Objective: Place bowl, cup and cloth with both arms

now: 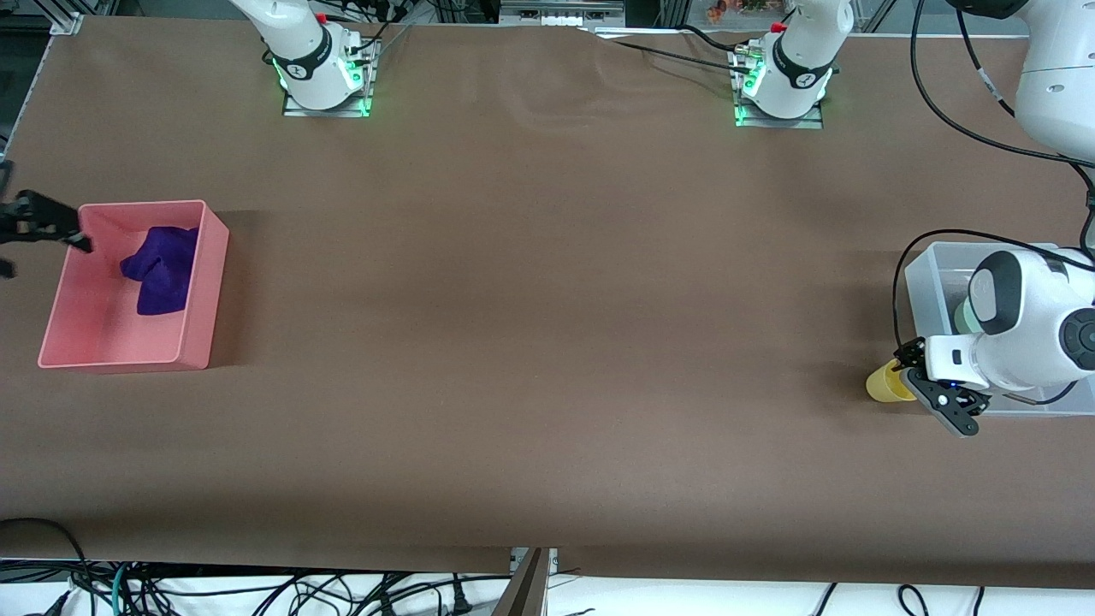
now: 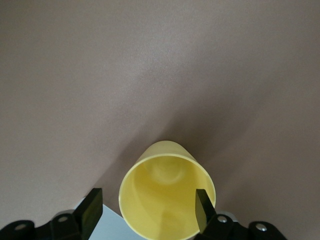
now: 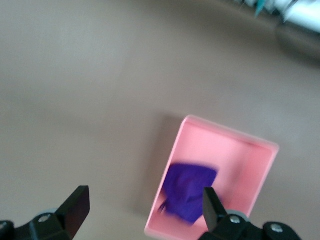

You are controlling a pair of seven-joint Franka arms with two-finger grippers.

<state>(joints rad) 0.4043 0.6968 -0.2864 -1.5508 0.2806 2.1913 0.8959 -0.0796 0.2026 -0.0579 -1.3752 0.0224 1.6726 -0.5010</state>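
The yellow cup (image 1: 886,382) stands upright on the table against the clear bin's corner that is nearest the front camera. My left gripper (image 1: 926,385) is open around it. In the left wrist view the cup's mouth (image 2: 167,195) faces the camera between the fingers (image 2: 92,207), with a gap on one side. The mint-green bowl (image 1: 964,317) sits in the clear bin, mostly hidden by the left arm. The purple cloth (image 1: 162,269) lies in the pink bin (image 1: 205,295). My right gripper (image 1: 51,231) is open and empty over that bin's outer edge. The right wrist view shows the cloth (image 3: 190,192) in the bin (image 3: 225,132).
The clear bin (image 1: 932,274) stands at the left arm's end of the table, and its corner shows in the left wrist view (image 2: 110,225). The pink bin stands at the right arm's end. Brown table surface (image 1: 547,325) stretches between them. Cables hang below the table's near edge.
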